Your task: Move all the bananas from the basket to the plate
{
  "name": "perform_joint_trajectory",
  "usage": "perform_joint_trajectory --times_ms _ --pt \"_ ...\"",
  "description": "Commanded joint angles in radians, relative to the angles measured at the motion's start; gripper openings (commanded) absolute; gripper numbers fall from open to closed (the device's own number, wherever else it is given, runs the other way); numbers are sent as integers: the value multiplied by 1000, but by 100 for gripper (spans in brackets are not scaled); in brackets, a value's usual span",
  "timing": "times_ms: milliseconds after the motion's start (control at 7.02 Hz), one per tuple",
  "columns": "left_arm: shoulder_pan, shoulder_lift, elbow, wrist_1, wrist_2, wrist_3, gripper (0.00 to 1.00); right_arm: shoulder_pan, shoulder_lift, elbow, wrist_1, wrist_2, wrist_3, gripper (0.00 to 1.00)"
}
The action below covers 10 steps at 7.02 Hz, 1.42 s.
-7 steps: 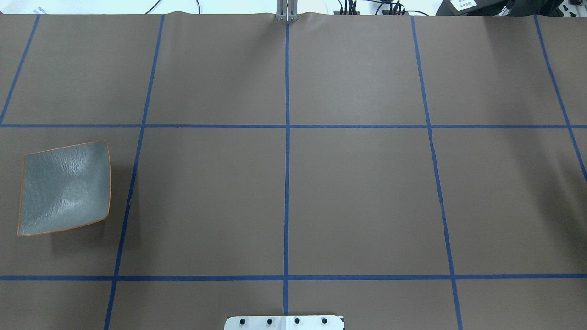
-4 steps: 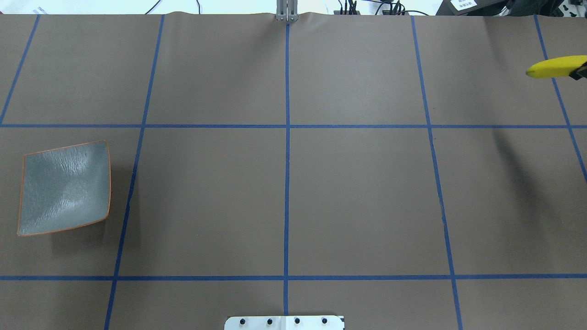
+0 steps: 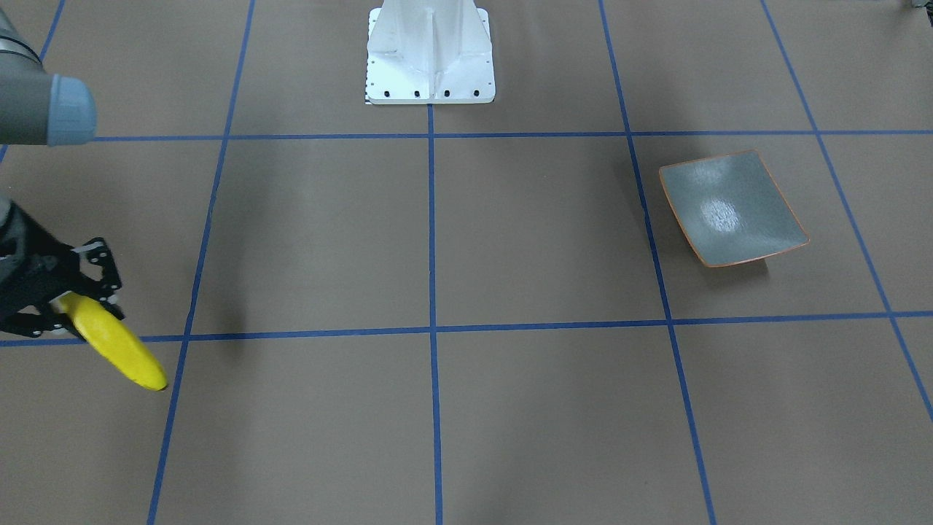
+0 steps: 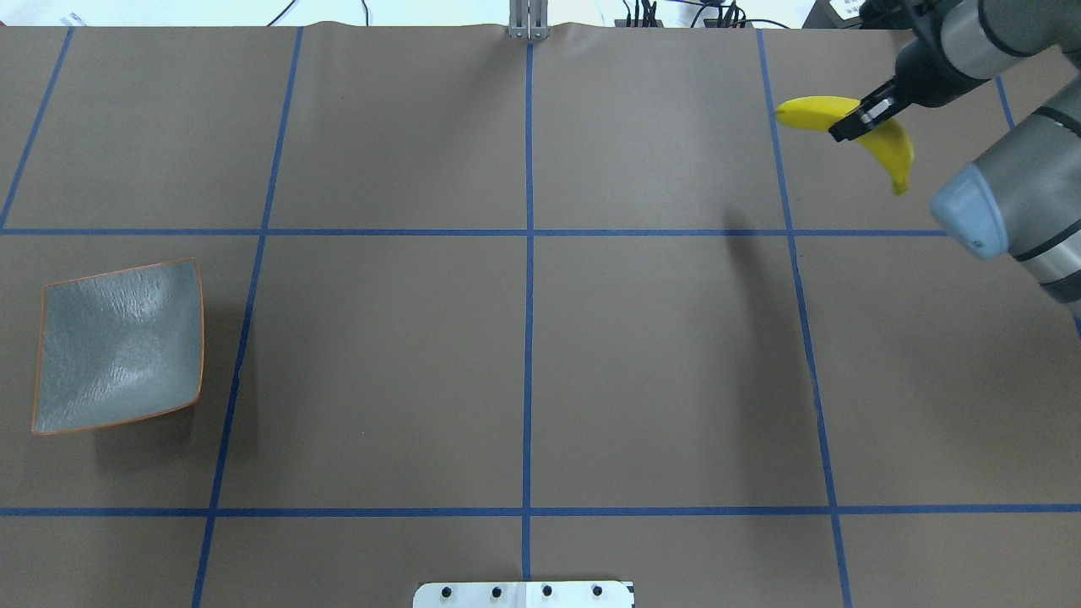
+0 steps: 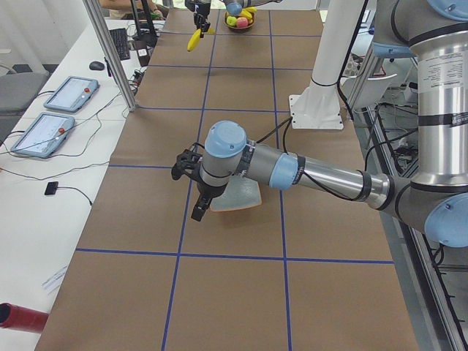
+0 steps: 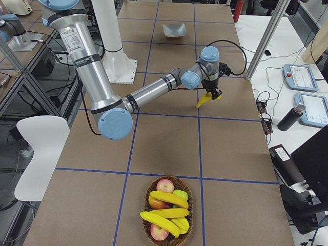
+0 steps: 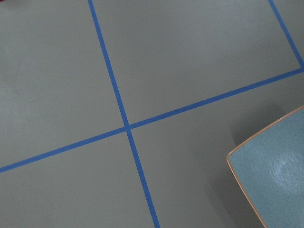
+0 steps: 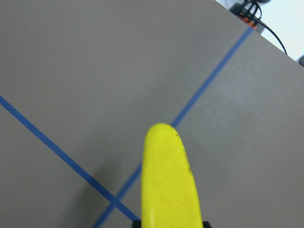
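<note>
My right gripper [image 4: 851,125] is shut on a yellow banana [image 4: 806,111] and holds it in the air over the far right of the table; the banana also shows in the front view [image 3: 120,350] and the right wrist view [image 8: 168,180]. Three more bananas [image 6: 166,210] lie in the wicker basket [image 6: 148,233] at the table's right end. The grey-blue plate [image 4: 118,346] with an orange rim sits empty at the left. My left gripper [image 5: 197,212] hovers by the plate [image 5: 245,196]; it is open.
Apples [image 6: 165,185] lie in the basket with the bananas. The white robot base [image 3: 430,51] stands at the table's near middle edge. A metal pole [image 5: 110,51] and tablets [image 5: 69,93] stand beyond the far edge.
The right arm has come in from the right edge of the overhead view, carrying the banana leftward. The plate has not moved.
</note>
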Motion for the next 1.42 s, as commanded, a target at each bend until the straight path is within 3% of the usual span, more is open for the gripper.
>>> perform_joint_trajectory --times_ms 0,142,427,712,997,1282 --pt "33 -37 0 -166 -36 -289 100 -154 89 16 57 -120 260 0" --pt "142 -71 -1 -188 -36 -422 100 -217 134 33 57 -194 349 0" --pt "257 -216 -12 -191 -34 -827 100 -334 189 94 57 -332 455 0" --pt "324 -330 -10 -191 -34 -1149 100 -484 244 153 55 -583 538 0" --pt "410 -437 0 -189 -28 -1441 100 -546 294 147 40 -713 514 0" --pt "491 -511 5 -188 -24 -1616 100 -589 357 138 -34 -806 314 0"
